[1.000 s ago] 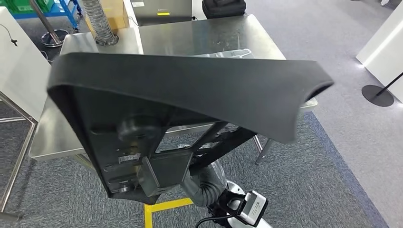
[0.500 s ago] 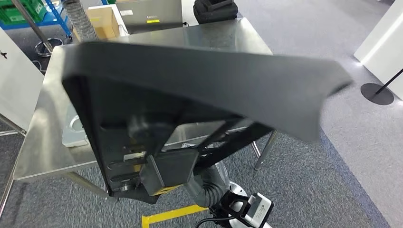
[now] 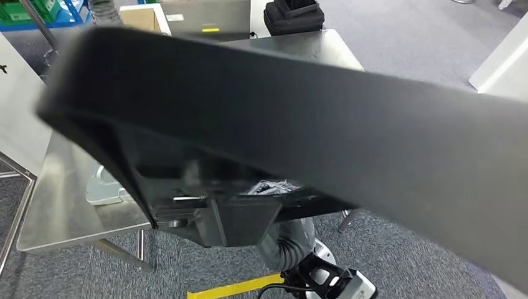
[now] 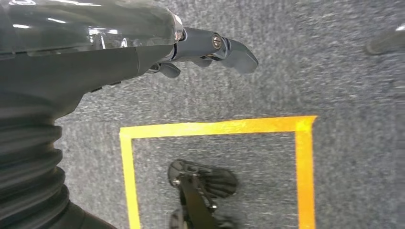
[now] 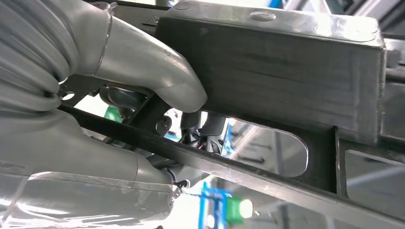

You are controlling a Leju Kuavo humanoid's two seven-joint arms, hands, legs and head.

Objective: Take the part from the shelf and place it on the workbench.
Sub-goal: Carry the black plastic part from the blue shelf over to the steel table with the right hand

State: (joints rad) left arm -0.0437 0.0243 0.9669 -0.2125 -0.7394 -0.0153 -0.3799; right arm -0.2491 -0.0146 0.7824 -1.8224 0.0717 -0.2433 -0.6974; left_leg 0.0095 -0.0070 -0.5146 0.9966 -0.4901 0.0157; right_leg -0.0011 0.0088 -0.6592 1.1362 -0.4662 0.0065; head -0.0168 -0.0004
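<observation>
While the right hand (image 5: 143, 95) grips the part (image 3: 299, 124), workbench (image 3: 62, 205) seemingly beneath

Workshop / robot test floor, not a home or office. Evidence: stainless steel workbench (image 3: 62, 212) on metal legs with reflective tabletop, grey industrial carpet (image 3: 405, 261) marked with yellow floor tape (image 4: 215, 128) as a square standing zone. Far left: green bins (image 3: 18, 9) on a blue rack, cardboard box (image 3: 140, 15) beside it. Far side of the bench: black bag (image 3: 292, 15). White partition panels at the left (image 3: 18, 118) and right (image 3: 501, 68) edges.
</observation>
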